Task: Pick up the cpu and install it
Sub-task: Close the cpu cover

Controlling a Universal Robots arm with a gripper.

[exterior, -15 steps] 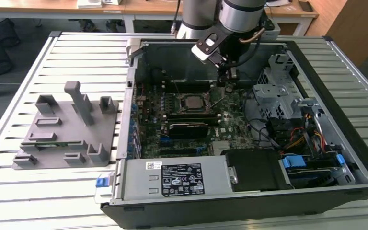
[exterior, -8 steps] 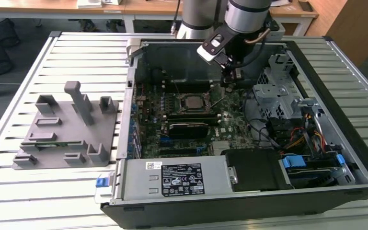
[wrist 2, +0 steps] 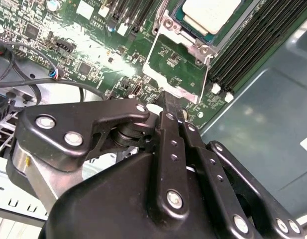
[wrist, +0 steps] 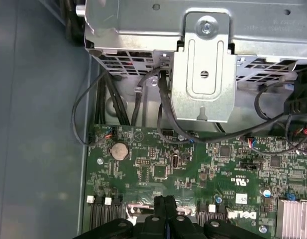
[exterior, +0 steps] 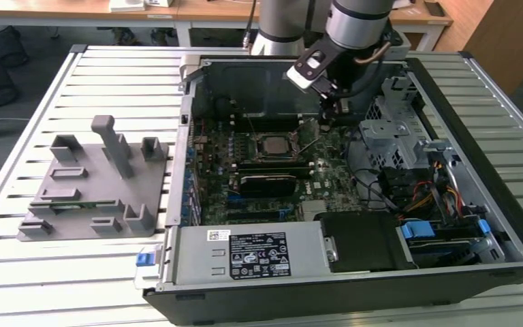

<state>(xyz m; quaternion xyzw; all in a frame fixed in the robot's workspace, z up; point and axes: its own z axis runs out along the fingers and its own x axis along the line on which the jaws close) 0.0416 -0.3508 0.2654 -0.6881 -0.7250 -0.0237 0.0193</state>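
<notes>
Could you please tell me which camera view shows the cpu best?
The second wrist view: the cpu appears close, silver top clear, though partly cropped. In the exterior view it is a small square on the motherboard.

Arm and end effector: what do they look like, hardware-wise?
Silver-grey cylindrical arm with a white box and copper-coloured cable at the wrist. The end effector is black: flat linkage bars joined by silver pins, two slim fingers.

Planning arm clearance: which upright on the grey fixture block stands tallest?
The narrow post near the middle of the grey fixture block. It rises well above the squat blocks on either side of it.
</notes>
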